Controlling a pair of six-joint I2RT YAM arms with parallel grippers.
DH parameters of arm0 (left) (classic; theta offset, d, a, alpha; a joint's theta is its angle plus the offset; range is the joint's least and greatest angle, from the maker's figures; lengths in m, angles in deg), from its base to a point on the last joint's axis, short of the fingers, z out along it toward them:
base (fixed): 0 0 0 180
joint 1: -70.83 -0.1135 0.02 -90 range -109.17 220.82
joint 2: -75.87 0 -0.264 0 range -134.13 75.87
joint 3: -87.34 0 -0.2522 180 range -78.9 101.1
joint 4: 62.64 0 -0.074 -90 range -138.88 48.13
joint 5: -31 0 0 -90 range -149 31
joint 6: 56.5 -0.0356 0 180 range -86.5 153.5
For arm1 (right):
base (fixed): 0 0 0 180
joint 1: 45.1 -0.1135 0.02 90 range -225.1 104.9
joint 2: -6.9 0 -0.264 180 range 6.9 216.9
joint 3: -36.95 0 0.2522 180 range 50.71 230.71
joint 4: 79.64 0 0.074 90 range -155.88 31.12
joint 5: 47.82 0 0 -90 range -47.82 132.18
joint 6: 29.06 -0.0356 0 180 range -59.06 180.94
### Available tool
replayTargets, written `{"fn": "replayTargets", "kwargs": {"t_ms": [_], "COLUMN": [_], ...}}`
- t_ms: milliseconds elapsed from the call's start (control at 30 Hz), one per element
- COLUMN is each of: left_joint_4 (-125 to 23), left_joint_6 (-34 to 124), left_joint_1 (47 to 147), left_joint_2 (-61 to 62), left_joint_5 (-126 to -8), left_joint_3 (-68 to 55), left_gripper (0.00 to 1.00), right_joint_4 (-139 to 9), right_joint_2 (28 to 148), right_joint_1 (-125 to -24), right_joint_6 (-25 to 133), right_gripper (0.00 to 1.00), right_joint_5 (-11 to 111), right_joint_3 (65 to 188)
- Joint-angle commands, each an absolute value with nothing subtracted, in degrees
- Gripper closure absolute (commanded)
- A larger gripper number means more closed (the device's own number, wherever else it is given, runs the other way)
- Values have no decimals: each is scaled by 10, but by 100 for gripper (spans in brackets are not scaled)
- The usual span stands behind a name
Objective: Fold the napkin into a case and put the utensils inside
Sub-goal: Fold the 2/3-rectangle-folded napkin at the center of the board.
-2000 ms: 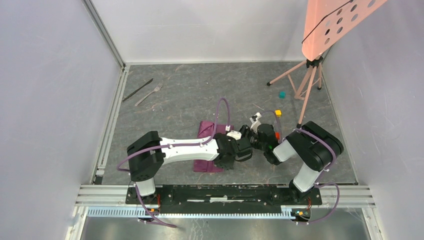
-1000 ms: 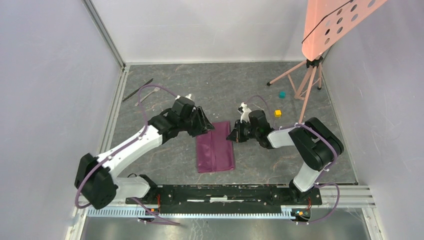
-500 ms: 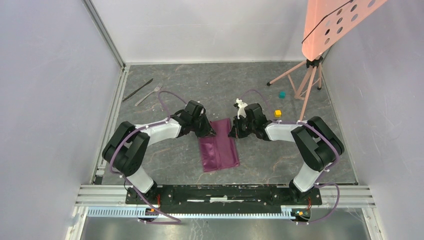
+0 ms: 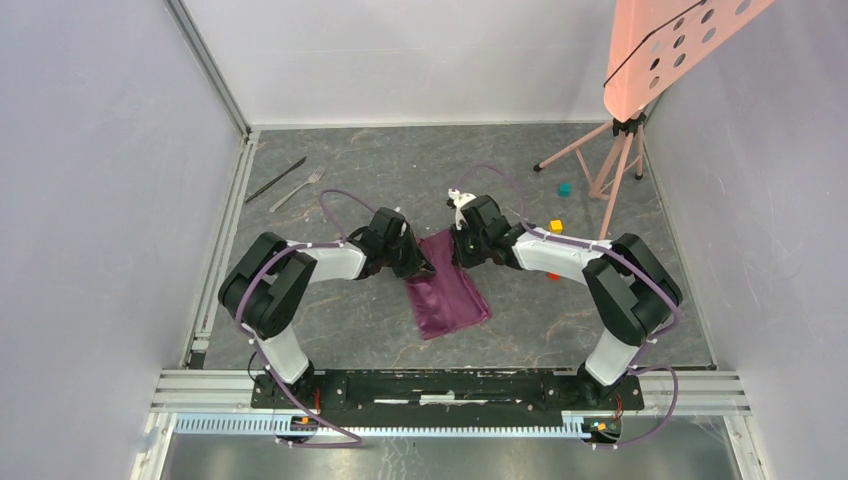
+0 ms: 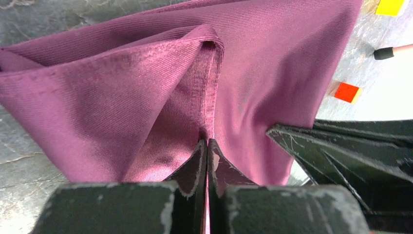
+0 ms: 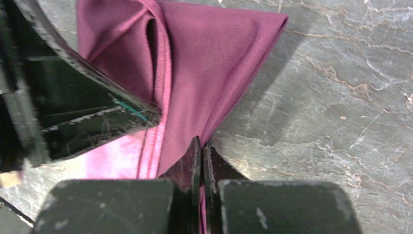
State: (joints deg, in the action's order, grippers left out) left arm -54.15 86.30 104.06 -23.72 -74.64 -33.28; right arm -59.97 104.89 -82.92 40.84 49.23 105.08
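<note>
Left pincer (image 5: 208, 146) and right pincer (image 6: 201, 146): I am clenching both on the middle and right edge of the folded napkin (image 4: 450, 297), lying mid-way across the table (image 4: 350, 335); the 2 utensils, fork (image 4: 300, 187) and knife (image 4: 277, 179), are resting side by side, far left.

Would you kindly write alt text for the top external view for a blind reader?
The left arm and right arm reach inward, jaws shut on the middle and right edge of a folded plum-purple fabric napkin on a grey marbled table. A silver metal fork and slim dark knife lie far left; a teal cube and yellow cube sit far right.
</note>
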Motion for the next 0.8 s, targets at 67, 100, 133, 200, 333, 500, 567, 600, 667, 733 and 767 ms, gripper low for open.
{"fn": "replayTargets", "kwargs": {"t_ms": [67,100,133,200,333,500,567,600,667,733,767], "left_joint_4": [-554,-555,-555,-560,-563,-561,-546,-535,-518,-499,-485], "left_joint_6": [853,854,854,854,850,844,838,833,828,824,818], "left_joint_1": [1039,1039,1040,1040,1040,1040,1040,1039,1040,1039,1039], "left_joint_2": [-251,-253,-255,-254,-253,-241,-226,-213,-181,-146,-127], "left_joint_5": [-724,-725,-724,-724,-726,-734,-741,-746,-752,-759,-760], "left_joint_3": [-358,-358,-359,-361,-361,-358,-353,-351,-350,-350,-348], "left_gripper": [98,98,98,98,98,97,93,90,80,69,64], "right_joint_4": [-550,-550,-555,-589,-715,-817,-817,-815,-811,-803,-796], "right_joint_2": [1047,1052,1056,1065,1064,1056,1052,1049,1044,1039,1038], "right_joint_1": [-873,-879,-884,-885,-884,-884,-883,-882,-881,-881,-881], "right_joint_6": [382,374,364,327,241,172,172,175,183,193,199], "right_gripper": [100,100,100,100,100,100,100,100,100,100,100], "right_joint_5": [434,435,442,484,554,572,564,560,553,543,539], "right_joint_3": [1118,1122,1124,1112,1058,1002,993,988,982,980,982]}}
